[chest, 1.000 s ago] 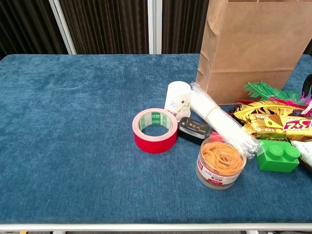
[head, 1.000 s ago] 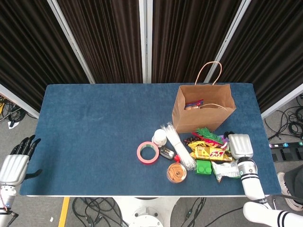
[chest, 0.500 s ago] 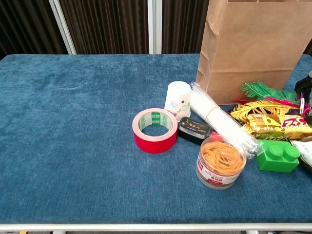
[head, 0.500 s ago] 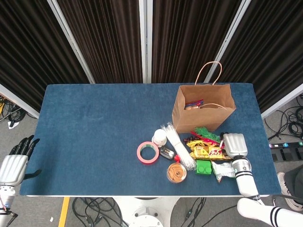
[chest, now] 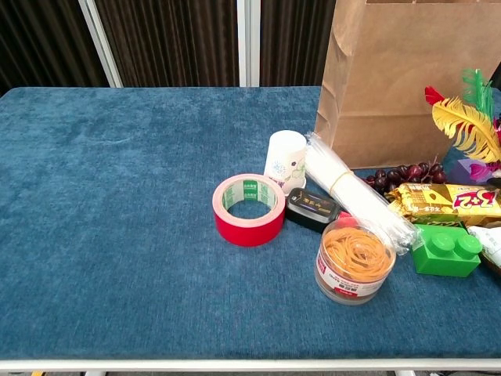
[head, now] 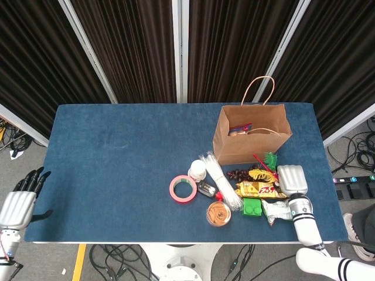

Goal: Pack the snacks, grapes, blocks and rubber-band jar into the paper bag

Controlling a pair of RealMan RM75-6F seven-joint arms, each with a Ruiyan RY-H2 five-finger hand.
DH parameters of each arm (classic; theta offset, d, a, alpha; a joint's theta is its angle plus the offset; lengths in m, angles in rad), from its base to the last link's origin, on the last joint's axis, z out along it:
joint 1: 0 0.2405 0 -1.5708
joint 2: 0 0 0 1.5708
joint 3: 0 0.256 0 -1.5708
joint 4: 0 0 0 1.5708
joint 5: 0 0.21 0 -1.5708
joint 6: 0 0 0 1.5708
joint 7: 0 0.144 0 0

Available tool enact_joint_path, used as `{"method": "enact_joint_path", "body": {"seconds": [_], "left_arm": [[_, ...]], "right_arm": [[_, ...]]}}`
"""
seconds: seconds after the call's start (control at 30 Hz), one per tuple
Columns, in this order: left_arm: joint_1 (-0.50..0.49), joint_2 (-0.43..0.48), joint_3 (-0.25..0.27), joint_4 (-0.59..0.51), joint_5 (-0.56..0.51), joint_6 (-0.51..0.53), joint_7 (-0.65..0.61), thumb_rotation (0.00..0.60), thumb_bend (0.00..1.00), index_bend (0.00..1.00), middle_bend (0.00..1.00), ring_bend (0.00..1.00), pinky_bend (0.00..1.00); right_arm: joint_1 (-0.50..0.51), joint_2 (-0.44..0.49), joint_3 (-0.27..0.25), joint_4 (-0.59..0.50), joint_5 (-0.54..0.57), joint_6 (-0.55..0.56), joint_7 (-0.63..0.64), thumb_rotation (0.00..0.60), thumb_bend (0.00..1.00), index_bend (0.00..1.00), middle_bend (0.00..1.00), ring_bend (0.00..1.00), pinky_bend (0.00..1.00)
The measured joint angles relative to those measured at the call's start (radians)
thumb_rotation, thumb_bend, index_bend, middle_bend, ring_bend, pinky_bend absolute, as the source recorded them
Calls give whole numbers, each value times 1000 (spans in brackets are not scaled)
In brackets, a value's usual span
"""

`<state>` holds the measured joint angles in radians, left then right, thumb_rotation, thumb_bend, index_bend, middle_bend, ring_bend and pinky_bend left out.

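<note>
The brown paper bag point(head: 252, 136) point(chest: 407, 74) stands open at the table's back right with some items inside. In front of it lie dark grapes point(head: 237, 174) point(chest: 399, 172), a yellow snack pack point(head: 258, 189) point(chest: 442, 200), a green block point(head: 252, 206) point(chest: 445, 252), a green-white snack packet point(head: 278, 212) and the rubber-band jar point(head: 218, 213) point(chest: 354, 261). My right hand point(head: 291, 178) sits right of the pile and holds a bunch of coloured feathers point(head: 265, 165) point(chest: 468, 121) raised upright beside the bag. My left hand point(head: 17, 204) hangs off the table's left edge, fingers straight and empty.
A red tape roll point(head: 183, 189) point(chest: 249, 209), a white cup point(head: 198, 170) point(chest: 286, 160), a clear pack of white sticks point(head: 221, 181) point(chest: 356, 192) and a small black tin point(head: 206, 188) point(chest: 311, 207) lie left of the pile. The blue table point(head: 117, 152) stretches off to the left.
The feathers, which lay flat across the snacks, now stand lifted in my right hand, uncovering the grapes. The left hand has stayed put.
</note>
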<state>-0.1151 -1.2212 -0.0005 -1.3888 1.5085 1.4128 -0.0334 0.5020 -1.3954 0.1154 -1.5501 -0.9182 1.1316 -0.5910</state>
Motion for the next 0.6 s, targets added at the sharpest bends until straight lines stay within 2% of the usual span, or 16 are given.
{"method": "enact_joint_path", "body": {"seconds": [0.33, 0.6], "left_arm": [[-3, -2, 0, -8, 2, -2, 3, 600, 109, 123, 126, 20, 209], [-6, 1, -3, -16, 3, 0, 5, 600, 109, 124, 126, 20, 209]], "right_arm": [[-9, 50, -7, -110, -64, 52, -18, 600, 224, 655, 596, 831, 844], [2, 117, -1, -296, -126, 117, -114, 600, 237, 671, 609, 831, 844]]}}
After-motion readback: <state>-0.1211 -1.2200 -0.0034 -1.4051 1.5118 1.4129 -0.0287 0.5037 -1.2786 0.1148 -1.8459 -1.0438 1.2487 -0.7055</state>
